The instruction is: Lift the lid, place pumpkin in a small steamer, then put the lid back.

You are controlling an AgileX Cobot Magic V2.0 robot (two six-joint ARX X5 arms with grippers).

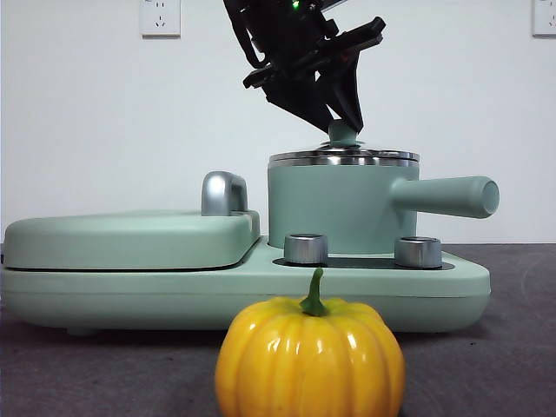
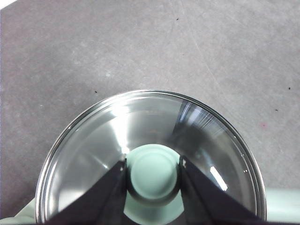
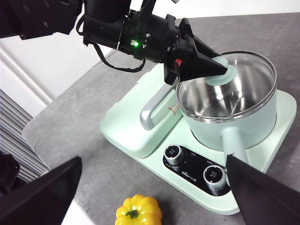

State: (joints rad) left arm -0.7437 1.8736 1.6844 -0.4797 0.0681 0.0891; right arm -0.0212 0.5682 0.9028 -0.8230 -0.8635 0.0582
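Looking level across the worktop (image 1: 521,347), the left tool (image 1: 344,132) comes down from above and pinches the small green knob of the lid (image 1: 343,157), which sits flat on the pot (image 1: 334,208). The pot stands on a green cooker base (image 1: 243,291), its thick handle pointing away from the flat griddle cover (image 1: 130,236) beside it. Two silver dials (image 1: 306,248) sit just in front of the pot. The pumpkin (image 1: 310,358) rests on the worktop in front of the pot, apart from the cooker.

From the left wrist, the left tool (image 2: 153,172) is clenched on the knob, one jaw on each side, glass lid (image 2: 93,150) all around it.

From the right wrist, the right tool (image 3: 154,187) hangs wide apart and holds nothing, well back from the pot (image 3: 243,126), above the pumpkin (image 3: 138,211).
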